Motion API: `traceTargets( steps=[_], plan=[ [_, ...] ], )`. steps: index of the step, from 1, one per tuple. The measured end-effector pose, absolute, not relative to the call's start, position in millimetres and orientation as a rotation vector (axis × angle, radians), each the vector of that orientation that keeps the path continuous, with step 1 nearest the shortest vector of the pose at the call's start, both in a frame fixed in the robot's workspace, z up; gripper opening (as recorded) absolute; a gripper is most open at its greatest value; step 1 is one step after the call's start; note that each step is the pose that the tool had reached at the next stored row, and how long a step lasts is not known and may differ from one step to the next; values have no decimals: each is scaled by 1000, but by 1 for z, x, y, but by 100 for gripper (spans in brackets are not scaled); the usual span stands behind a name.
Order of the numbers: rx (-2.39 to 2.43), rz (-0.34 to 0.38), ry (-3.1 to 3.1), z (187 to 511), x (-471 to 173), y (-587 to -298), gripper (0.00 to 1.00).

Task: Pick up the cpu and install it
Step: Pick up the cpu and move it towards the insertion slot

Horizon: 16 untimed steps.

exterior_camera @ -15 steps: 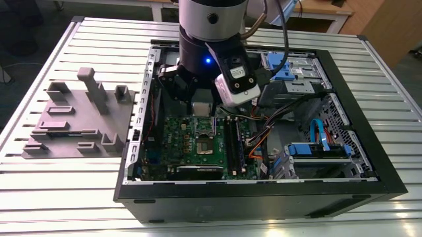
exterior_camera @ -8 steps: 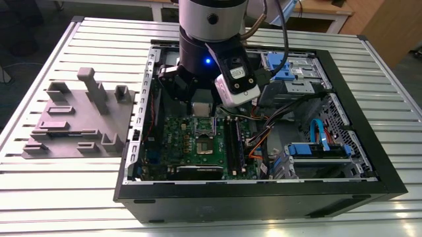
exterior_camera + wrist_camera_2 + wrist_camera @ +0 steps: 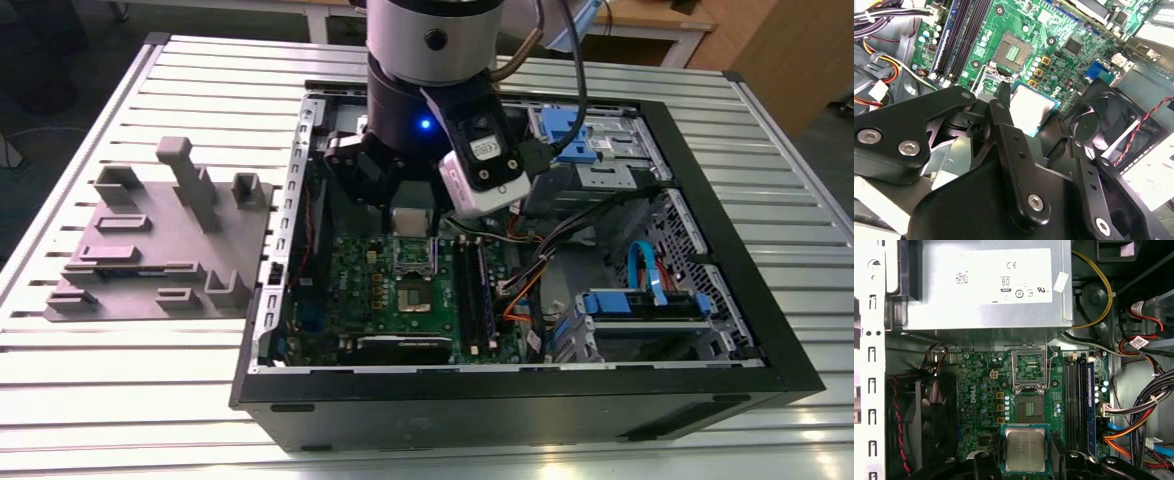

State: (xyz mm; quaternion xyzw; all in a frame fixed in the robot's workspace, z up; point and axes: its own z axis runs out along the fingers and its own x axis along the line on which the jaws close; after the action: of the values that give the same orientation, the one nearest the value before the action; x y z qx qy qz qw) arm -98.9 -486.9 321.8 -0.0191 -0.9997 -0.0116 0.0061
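First wrist view: hand (image 3: 1024, 460) grips the cpu (image 3: 1025, 447) by opposite edges near the socket (image 3: 1028, 409); judged light, stiff, fragile.

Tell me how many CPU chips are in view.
1. The cpu is gripped in the claw above the motherboard, near its empty socket. Others might hide behind the arm.
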Motion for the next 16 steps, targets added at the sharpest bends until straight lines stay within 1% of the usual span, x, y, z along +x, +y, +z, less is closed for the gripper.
traceTargets(
  steps=[16],
  plan=[
    [-60, -36, -3128, 315, -97, -487, 47]
  ],
)
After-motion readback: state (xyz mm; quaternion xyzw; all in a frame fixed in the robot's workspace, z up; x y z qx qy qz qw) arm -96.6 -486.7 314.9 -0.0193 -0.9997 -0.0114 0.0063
